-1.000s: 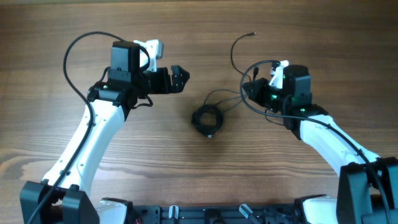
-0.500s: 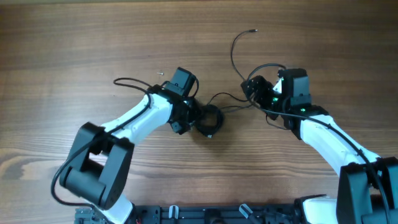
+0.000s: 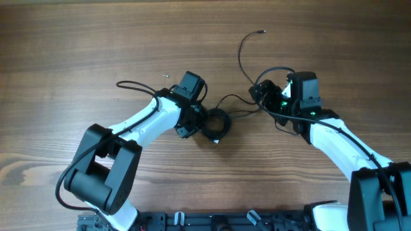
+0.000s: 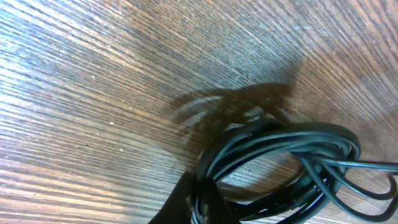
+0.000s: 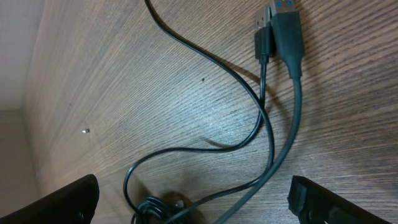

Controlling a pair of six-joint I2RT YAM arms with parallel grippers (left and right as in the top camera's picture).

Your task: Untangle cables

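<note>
The cables (image 3: 217, 124) are laid on the wooden surface (image 3: 77, 38) near its middle, and most of them are wound into a tight dark coil (image 4: 280, 168). From the coil, loose strands (image 3: 231, 98) are led to the right, toward the right tool (image 3: 260, 93). One single strand (image 3: 241, 58) is curved away to the far side and is ended there by a small plug tip (image 3: 260, 31). The left tool (image 3: 203, 120) is positioned at the left edge of the coil and is touching it. In the left wrist view two dark fingertips are shown close together, at the bottom edge, set against the wound cords. The left tool is closed, not released. The right tool (image 5: 194, 186) is released: its two fingers (image 5: 68, 199) are spread wide at the bottom corners of the right wrist view, and nothing is gripped between them. Beneath it, three loose strands are laid across the surface, and two plugs (image 5: 287, 37) are seen side by side and touching at the top of that view. Part of the coil is also seen at its bottom edge.
</note>
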